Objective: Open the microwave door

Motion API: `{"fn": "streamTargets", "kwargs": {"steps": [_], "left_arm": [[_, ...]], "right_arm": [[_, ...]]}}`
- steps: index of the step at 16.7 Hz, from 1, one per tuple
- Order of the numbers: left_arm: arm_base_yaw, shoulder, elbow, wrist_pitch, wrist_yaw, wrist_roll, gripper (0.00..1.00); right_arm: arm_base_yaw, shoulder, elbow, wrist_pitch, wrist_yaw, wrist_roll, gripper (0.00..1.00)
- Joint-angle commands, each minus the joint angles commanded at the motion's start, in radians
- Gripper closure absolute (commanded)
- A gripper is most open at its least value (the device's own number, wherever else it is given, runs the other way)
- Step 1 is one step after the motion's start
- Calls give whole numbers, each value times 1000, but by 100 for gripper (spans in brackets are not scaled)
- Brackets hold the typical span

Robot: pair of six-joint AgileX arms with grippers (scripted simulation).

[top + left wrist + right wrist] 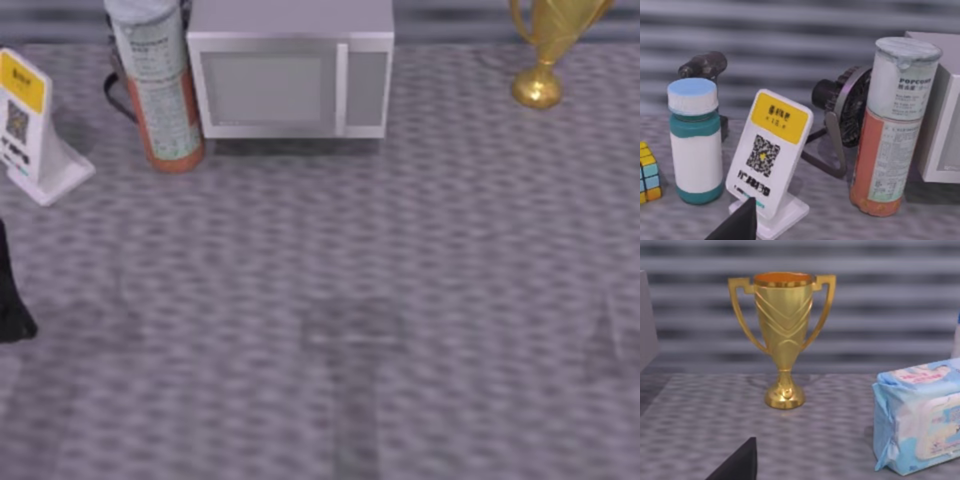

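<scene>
Microwave [290,68] sitting at the far edge of the counter [330,300], slightly left of centre in the top view, front facing the camera. Microwave door [265,87] lying flush and closed, white frame surrounding the grey window, control panel strip [367,88] adjoining it on the right. Tall canister [158,90] with orange base standing just beside the microwave's left side; in the left wrist view, a small black fan [845,107] showing behind it. QR-code sign [30,125] standing near the counter's left edge, with a teal-and-white bottle [695,140] and a colour cube [647,172] appearing beside it in the left wrist view. Gold trophy [545,50] standing at the far right, well apart from the microwave; packet of wipes [920,420] lying near it in the right wrist view. Left arm [12,300] showing only as a dark shape at the left edge; left pincer state impossible to tell. Right pincer likewise impossible to tell.
</scene>
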Motion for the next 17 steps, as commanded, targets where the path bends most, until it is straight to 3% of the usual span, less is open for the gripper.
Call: {"fn": "streamTargets", "kwargs": {"steps": [17], "left_arm": [[-504,1689,1467,-515,-306,-427,0]], "right_arm": [[0,0,0,0,0,0,0]]}}
